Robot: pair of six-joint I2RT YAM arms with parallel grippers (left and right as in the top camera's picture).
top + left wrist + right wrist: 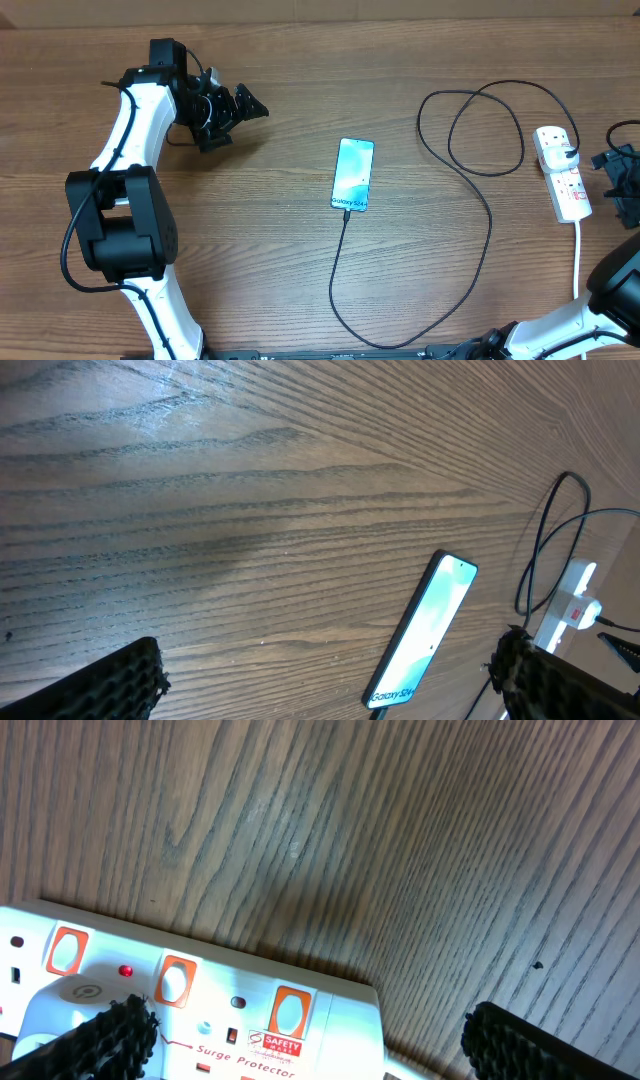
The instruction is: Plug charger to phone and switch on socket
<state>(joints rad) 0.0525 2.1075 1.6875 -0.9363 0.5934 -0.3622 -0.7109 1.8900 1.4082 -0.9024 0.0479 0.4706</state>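
The phone (pixel 352 175) lies face up at the table's centre, its "Galaxy" band toward the near edge; it also shows in the left wrist view (pixel 425 630). The black charger (pixel 488 225) cable meets the phone's near end, sweeps round the front and loops to a white plug on the socket (pixel 562 172). My right gripper (pixel 618 172) hovers open just right of the socket; in the wrist view it (pixel 320 1055) spans the socket (pixel 250 1010), where a small red light glows. My left gripper (pixel 240 125) stands open and empty far left of the phone, its fingers (pixel 100 685) wide apart.
The socket's white cord (pixel 578 260) runs toward the near edge past my right arm's base. Loops of the black cable (pixel 470 130) lie on the wood between the phone and the socket. The left arm's base (pixel 242 353) stands at the near left.
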